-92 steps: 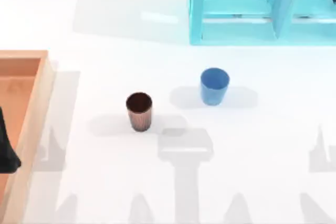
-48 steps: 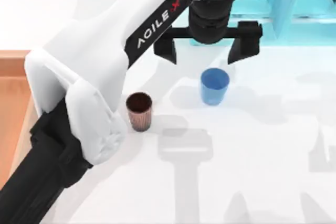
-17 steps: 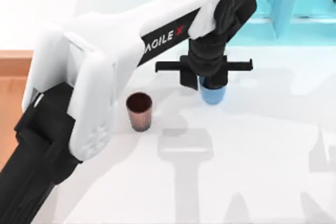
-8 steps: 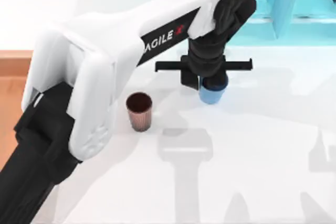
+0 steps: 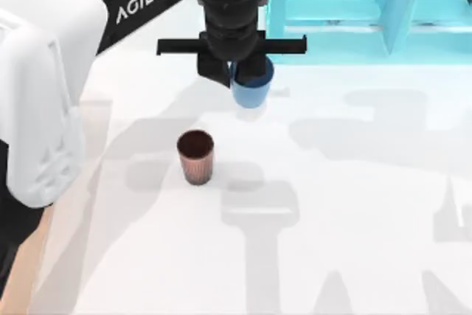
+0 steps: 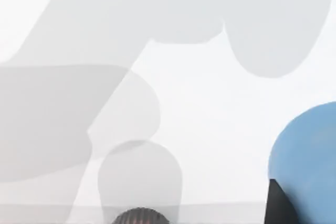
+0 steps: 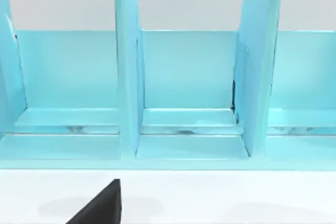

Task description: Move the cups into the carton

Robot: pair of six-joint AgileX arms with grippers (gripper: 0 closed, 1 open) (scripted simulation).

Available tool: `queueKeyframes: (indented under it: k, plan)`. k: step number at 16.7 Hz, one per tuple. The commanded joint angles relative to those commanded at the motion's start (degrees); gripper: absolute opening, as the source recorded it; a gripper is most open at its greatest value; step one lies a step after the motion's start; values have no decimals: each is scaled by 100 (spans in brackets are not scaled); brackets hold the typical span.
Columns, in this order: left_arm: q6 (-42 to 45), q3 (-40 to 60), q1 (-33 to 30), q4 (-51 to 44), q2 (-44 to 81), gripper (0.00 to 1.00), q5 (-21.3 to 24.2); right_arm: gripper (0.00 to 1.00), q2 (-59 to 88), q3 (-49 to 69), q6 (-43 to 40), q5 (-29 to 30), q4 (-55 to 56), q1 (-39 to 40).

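Above the white worktop point(image 5: 354, 204), the smooth blue cup point(image 5: 252, 88) hangs clamped in the left end effector point(image 5: 242, 77), whose black fingers are closed on its rim, just before the turquoise shelf frame point(image 5: 369, 12). Below it the ribbed reddish-brown cup point(image 5: 195, 156) stands upright on the matte surface, well apart. Soft grey shadows cross the worktop.
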Motion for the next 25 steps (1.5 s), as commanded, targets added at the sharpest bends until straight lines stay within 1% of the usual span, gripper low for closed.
queueKeyframes:
  k: [3, 9, 12, 15, 20, 22, 23, 25]
  plan:
    - [244, -295, 256, -175, -449, 0, 31, 100, 0, 0, 0, 0, 0, 0]
    - [336, -344, 317, -184, -525, 0, 34, 100, 0, 0, 0, 0, 0, 0]
    - [873, -741, 848, -241, -959, 0, 132, 100, 0, 0, 0, 0, 0, 0]
    - [1910, -1494, 1918, -364, -1664, 0, 279, 100, 0, 0, 0, 0, 0, 0]
    - [4344, -3327, 4489, -641, -3183, 0, 511, 100, 0, 0, 0, 0, 0, 0]
    - [5215, -4035, 5386, -711, -3823, 0, 605, 100, 0, 0, 0, 0, 0, 0]
    - [5574, -4351, 5750, -732, -4126, 0, 655, 100, 0, 0, 0, 0, 0, 0]
    - [6103, -4852, 6286, -748, -4631, 0, 750, 100, 0, 0, 0, 0, 0, 0]
